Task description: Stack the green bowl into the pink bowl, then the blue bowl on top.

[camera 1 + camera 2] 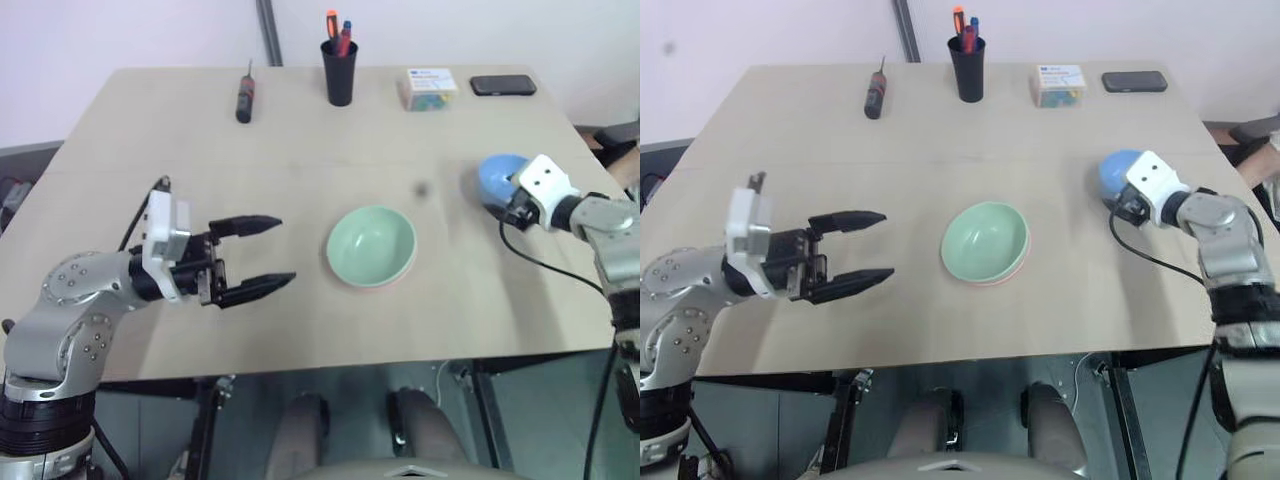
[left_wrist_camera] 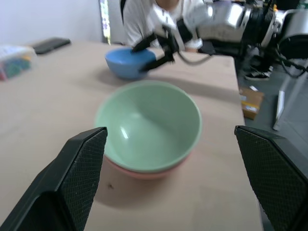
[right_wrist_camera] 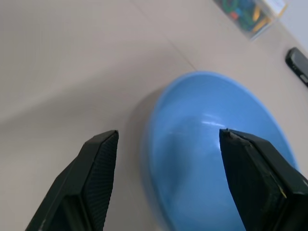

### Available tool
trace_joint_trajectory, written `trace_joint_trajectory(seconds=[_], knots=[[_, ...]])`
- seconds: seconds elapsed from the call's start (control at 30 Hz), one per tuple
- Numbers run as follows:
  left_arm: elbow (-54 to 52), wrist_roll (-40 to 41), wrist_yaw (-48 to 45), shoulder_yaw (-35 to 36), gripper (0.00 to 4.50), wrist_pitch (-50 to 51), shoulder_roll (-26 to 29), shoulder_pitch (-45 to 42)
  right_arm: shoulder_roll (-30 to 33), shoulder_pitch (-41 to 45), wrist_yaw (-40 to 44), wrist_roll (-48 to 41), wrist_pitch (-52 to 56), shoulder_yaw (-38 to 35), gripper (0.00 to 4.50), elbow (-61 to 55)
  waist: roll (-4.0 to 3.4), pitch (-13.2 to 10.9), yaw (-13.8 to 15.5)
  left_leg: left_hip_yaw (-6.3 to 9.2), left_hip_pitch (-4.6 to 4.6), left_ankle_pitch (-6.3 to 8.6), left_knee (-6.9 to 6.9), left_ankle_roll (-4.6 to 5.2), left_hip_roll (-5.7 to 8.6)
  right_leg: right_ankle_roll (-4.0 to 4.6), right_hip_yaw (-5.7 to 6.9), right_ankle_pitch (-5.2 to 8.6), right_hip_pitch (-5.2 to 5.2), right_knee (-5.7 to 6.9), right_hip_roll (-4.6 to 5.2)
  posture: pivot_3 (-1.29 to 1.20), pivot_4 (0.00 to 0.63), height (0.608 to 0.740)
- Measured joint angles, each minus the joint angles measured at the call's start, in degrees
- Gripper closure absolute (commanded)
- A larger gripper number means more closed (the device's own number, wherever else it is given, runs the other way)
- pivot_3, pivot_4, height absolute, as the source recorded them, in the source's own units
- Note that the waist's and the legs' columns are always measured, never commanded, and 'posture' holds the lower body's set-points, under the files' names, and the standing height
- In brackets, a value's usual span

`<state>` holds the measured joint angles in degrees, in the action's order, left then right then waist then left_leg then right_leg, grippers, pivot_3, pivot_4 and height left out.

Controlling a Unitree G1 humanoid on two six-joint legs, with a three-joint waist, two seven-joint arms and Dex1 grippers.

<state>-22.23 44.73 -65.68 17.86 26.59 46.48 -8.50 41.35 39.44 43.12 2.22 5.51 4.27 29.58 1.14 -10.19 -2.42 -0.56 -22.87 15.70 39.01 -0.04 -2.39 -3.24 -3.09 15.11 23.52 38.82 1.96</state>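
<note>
- The green bowl sits nested inside the pink bowl near the middle of the table; only a thin pink rim shows beneath the green one.
- The blue bowl rests on the table well to the right of the stacked pair, near the table's right edge, and is not stacked.
- The right gripper is at the blue bowl with its two black fingers spread apart, one on either side of the bowl's near rim; it is released, not clamped, and the bowl lies on the tabletop between them.
- In the left wrist view, the right gripper's fingers appear straddling the edge of the blue bowl behind the green bowl.
- The left gripper hovers above the table to the left of the stacked bowls, pointing toward them, well apart from them.
- Its fingers stand wide open and hold nothing.
- Along the far edge of the table lie a screwdriver, a black cup holding pens, a small clear box with coloured contents, and a dark phone.
- A person in a white shirt is visible beyond the table in the left wrist view.
</note>
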Motion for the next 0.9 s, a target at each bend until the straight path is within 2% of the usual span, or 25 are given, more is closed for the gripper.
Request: trace_joint_trajectory(seconds=[0.03,0.07,0.1,0.2,0.27,0.47,0.57,0.7,0.8,0.9], knots=[[-0.18,0.45,0.46,0.07,0.0,0.38,0.0,0.19,-0.67,0.85,0.04,0.26,-1.03,0.27,1.64,2.16,0.0,0.0,-0.03,0.0,-0.03,0.0,-0.02,0.0,0.0,0.0,0.0,0.0,0.04,0.0,0.0,0.0,0.15,0.74],[-0.67,0.59,1.16,0.15,0.0,0.65,-0.01,0.66,-1.35,1.66,0.24,0.64,-2.18,0.31,2.18,4.54,-0.01,-0.01,-0.02,-0.01,-0.04,0.0,-0.04,0.0,0.0,0.0,-0.02,0.0,0.06,-0.01,0.0,0.0,0.15,0.74],[-0.97,0.67,1.26,0.17,0.0,0.66,-0.01,0.82,-1.37,1.73,0.29,0.71,-2.5,0.32,2.49,5.22,-0.01,-0.01,0.0,-0.02,-0.05,0.0,-0.05,0.0,0.0,0.0,-0.02,0.0,0.07,-0.02,0.0,0.0,0.15,0.74],[-2.02,1.58,2.17,0.98,0.0,0.66,-0.01,2.13,-1.6,2.7,1.18,0.85,-3.78,0.35,3.83,7.35,-0.01,-0.01,0.06,-0.04,-0.04,0.0,-0.06,0.0,0.0,0.0,-0.03,0.0,0.06,-0.02,0.03,0.0,0.15,0.74],[-2.1,1.8,2.41,1.51,0.0,0.65,-0.01,2.58,-1.9,3.12,1.46,0.97,-4.22,0.35,4.42,7.98,-0.01,-0.01,0.05,-0.05,-0.02,0.0,-0.06,0.0,0.0,0.0,-0.04,0.0,0.06,0.0,0.03,0.0,0.15,0.74],[-2.59,2.31,3.45,1.89,0.0,0.58,-0.19,3.78,-1.53,2.97,2.82,0.49,-4.77,0.2,4.42,5.16,-0.05,-0.03,0.06,-0.06,-0.01,0.0,-0.06,0.0,0.0,0.0,-0.05,0.0,0.07,0.02,0.02,0.0,0.15,0.74],[-2.19,1.93,3.51,1.99,0.0,0.21,-0.82,4.88,1.33,-3.93,10.89,-10.51,3.22,-3.3,4.42,-17.42,-0.12,-0.08,0.24,0.13,-0.08,0.0,-0.16,0.0,-0.04,0.0,0.0,0.0,0.14,-0.02,0.02,0.0,0.15,0.74],[-1.09,0.34,3.42,1.86,0.0,-1.27,-1.26,5.35,3.24,-10.36,14.01,-24.29,17.71,-4.61,4.42,-46.28,-0.12,-0.07,0.29,0.39,-0.03,0.0,-0.2,0.0,-0.06,0.0,0.07,0.0,0.07,-0.02,0.01,0.0,0.15,0.74],[-0.16,-0.67,3.37,1.71,0.0,-2.18,-1.62,5.25,1.23,-11.55,10.97,-28.29,24.52,-3.17,4.42,-56.46,-0.02,0.0,0.35,0.45,0.12,0.0,-0.13,0.0,0.0,0.0,0.11,0.0,-0.08,0.02,0.02,0.0,0.15,0.74],[1.11,-1.56,3.37,1.01,0.0,-2.55,-1.93,4.62,-3.46,-13.02,8.54,-28.73,27.38,4.15,4.42,-61.6,0.02,0.03,0.33,0.5,0.09,-0.01,-0.08,-0.01,-0.01,0.0,0.16,0.01,-0.08,0.04,-0.03,0.0,0.15,0.74]])
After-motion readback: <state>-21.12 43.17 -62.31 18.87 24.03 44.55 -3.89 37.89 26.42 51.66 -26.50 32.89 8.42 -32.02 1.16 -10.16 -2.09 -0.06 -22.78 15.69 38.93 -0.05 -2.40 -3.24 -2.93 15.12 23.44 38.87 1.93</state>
